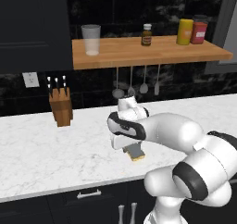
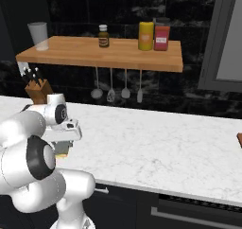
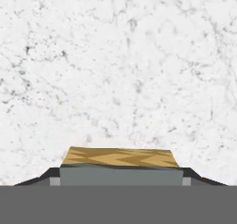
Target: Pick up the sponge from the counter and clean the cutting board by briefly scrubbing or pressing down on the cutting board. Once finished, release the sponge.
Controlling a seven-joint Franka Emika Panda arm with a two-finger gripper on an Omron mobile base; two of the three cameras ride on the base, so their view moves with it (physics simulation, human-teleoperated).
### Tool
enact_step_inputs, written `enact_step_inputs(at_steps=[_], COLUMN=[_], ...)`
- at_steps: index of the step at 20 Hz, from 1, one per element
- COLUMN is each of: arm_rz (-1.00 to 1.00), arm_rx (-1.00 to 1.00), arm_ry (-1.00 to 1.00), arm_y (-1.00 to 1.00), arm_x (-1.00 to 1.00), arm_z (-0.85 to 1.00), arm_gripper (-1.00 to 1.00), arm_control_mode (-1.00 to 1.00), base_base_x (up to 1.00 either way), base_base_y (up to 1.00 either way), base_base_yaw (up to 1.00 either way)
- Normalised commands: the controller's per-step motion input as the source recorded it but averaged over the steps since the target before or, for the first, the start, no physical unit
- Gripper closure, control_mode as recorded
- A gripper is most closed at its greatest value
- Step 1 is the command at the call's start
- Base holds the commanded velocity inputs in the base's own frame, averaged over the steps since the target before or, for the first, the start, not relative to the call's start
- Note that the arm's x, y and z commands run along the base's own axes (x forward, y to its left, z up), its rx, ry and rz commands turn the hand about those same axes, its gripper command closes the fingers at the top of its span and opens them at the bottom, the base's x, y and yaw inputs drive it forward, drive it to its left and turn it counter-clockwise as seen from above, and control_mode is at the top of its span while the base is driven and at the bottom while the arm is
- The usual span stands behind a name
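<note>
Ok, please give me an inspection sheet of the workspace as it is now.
Surface: white marble counter, no spills seen.
Job's things: sponge in the gripper; cutting board a sliver at the right base view's edge, far from the sponge.
Clutter: knife block on the counter.
Grippers: shut on the sponge, above the counter.
Cables: nothing seen.
Surroundings: shelf with glass, bottle, two jars; utensils hang below; outlet.

sponge [image 1: 134,152] half under arm | cutting board [image 2: 239,140] cut off (right edge)
</note>
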Motion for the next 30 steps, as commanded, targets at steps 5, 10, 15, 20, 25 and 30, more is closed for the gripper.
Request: enact_step_inputs(at_steps=[5,10,15,20,25,30], arm_rz=[-0.11,-0.17,-0.19,-0.04,-0.01,0.00], arm_rx=[0.00,0.00,0.08,0.00,-0.05,-0.01], arm_ry=[0.01,0.03,0.00,-0.25,-0.08,0.00], arm_y=[-1.00,-0.99,-0.58,0.00,0.00,0.01], arm_x=[-0.01,-0.04,-0.67,-0.76,-0.10,0.01], arm_z=[0.85,0.87,0.47,0.20,0.03,0.00], arm_gripper=[1.00,1.00,1.00,1.00,1.00,1.00], arm_control_mode=[-1.00,-1.00,-1.00,-1.00,-1.00,-1.00], base_base_x=[0.00,0.00,0.00,0.00,0.00,0.00], base_base_y=[0.00,0.00,0.00,0.00,0.00,0.00], base_base_yaw=[0.00,0.00,0.00,0.00,0.00,0.00])
